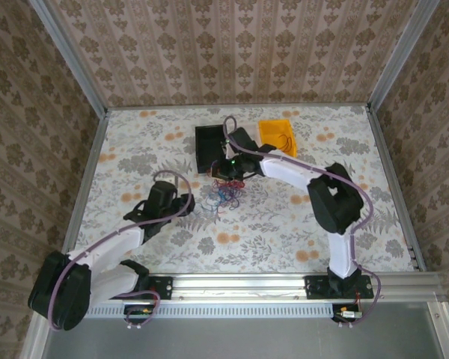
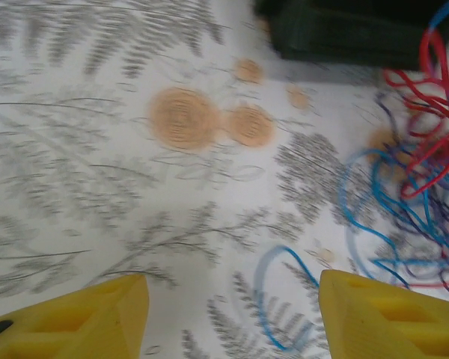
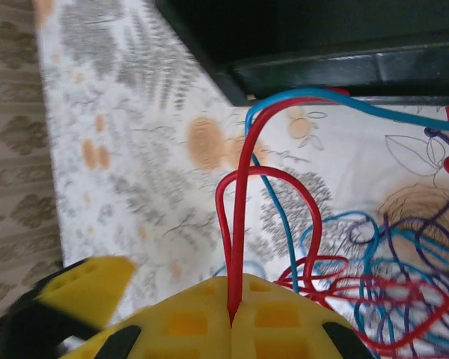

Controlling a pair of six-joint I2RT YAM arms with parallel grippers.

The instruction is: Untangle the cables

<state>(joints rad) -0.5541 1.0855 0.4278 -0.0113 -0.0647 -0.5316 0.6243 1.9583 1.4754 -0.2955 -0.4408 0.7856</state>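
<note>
The cables (image 1: 224, 196) lie in one loose heap of red, blue and dark purple loops on the table just on the near side of the black bin (image 1: 208, 146), close to its front wall. The right gripper (image 3: 232, 310) hangs over the bin-side edge of that heap, clenched on a red cable (image 3: 239, 224), which rises from the pinch in a tall arch towards the bin while other red and blue strands (image 3: 374, 284) cross behind it. The left gripper (image 2: 232, 321) sits on the near left of the bin, just beside the heap, its fingers spread with nothing between them; a blue loop (image 2: 273, 299) lies on the cloth under the gap. The step in hand looks like drawing that one red cable free. It probably goes best as a slow pull up and away from the bin, watching whether neighbouring loops ride along. If the whole heap lifts, the left gripper could press down or take the blue loop as an anchor. A thin wire may slide out of the pinch, so jerks are best avoided.
</note>
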